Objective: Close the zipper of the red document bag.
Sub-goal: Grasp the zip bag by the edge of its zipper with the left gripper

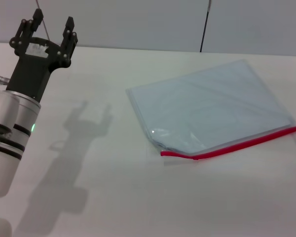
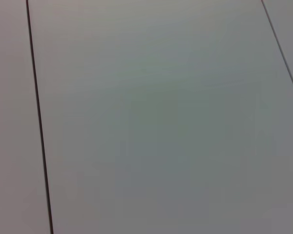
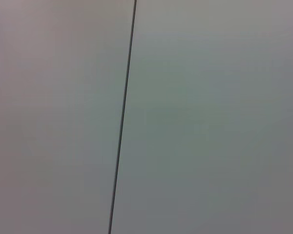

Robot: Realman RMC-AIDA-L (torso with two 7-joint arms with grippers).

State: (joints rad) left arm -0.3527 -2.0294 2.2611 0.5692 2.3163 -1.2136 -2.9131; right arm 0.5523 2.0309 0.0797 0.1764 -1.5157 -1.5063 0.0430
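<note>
Nothing started yet, reads as the pre-approach step. The clear document bag (image 1: 212, 106) lies flat on the white worktop (image 1: 113, 197), right of centre in the head view, turned at an angle. Its zipper (image 1: 232, 145) is the red strip along the long edge nearest the robot, running from a low left end up to the far right corner. Can't make out the slider (too small), so which end it sits at is unknown, and how much of the zip is open can't be told either.

Left claw (image 1: 52, 24) is raised at the far left, well apart from the bag, fingers spread wide with nothing between them. Right claw is not in view; only a dark sliver shows at the right edge. Both wrist views show plain panelled wall only.

Next move, as I judge it: bring one claw down to pin the bag near the zip, the other to find and pinch the slider, then pull along the strip.
</note>
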